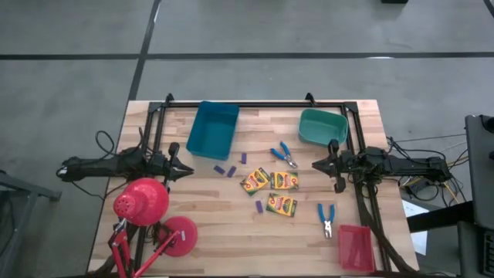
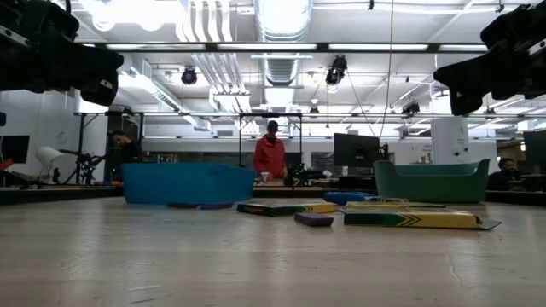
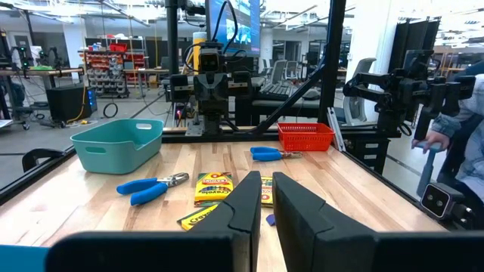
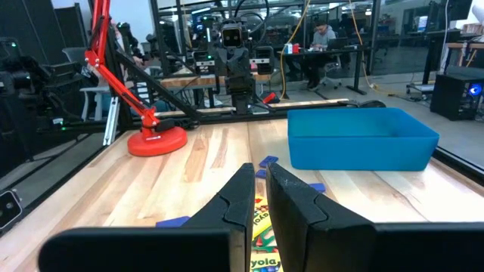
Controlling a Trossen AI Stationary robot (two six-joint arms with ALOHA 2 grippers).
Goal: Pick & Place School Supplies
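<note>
Both claws are closed up and holding nothing. Left gripper (image 1: 187,169) sits at the left edge of the table, raised off the wood, fingers pinched together with only a thin slit between them in its own wrist view. Right gripper (image 1: 317,164) mirrors it on the right side, fingers just as close, also carrying nothing. They point at each other across the middle of the table.

Supplies are all loose on the wood between them. Three yellow crayon boxes (image 1: 272,190) are clustered in the centre: two side by side, and the third just below the right-hand one in the top-down view. One pair of blue-handled pliers (image 1: 284,154) lies just above the boxes, near the teal tray (image 1: 323,127). Second pliers (image 1: 326,218) are lower right, just beside the red basket (image 1: 355,246). Tiny purple sticks (image 1: 225,170) are scattered around: a couple left of the boxes, one (image 1: 243,158) just below the blue tray (image 1: 211,128), and one (image 1: 257,207) below the crayon boxes.

Red desk lamp (image 1: 143,202) takes up the lower left corner, its head right next to the left arm and its round base (image 1: 181,235) close by. Both trays look like they've got nothing in them from above.

Someone in a red top (image 2: 270,156) stands way back in the room behind the table in the low view.
</note>
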